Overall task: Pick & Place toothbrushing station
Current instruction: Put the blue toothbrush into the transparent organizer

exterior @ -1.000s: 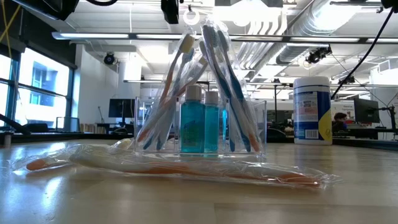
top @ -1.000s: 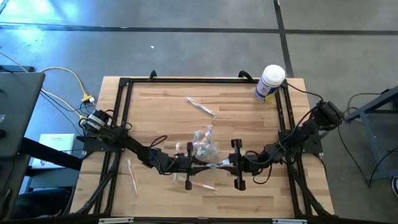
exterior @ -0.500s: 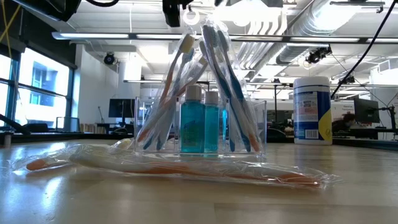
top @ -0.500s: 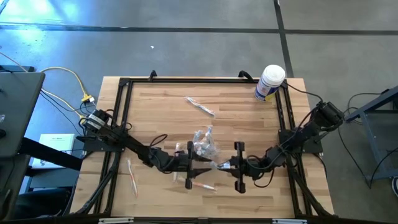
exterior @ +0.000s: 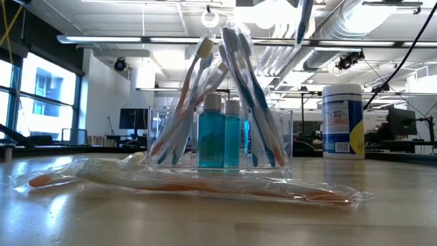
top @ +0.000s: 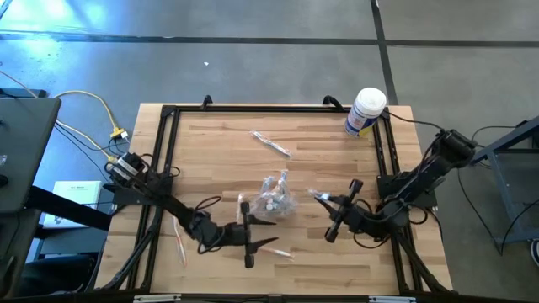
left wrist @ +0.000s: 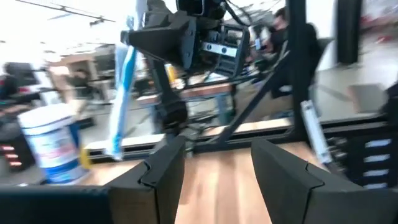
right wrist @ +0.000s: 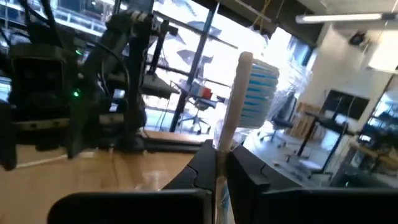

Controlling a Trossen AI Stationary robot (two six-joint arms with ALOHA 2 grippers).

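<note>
A wrapped toothbrush (right wrist: 239,106) is pinched by the right gripper (top: 324,198); the left gripper (top: 268,233) is spread, empty. The toothbrushing station (top: 274,198) is stood between them on the wooden desk (top: 219,143). An open office is seen behind.

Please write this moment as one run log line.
left gripper: open, empty | right gripper: shut on wrapped toothbrush | toothbrushing station: on table
</note>
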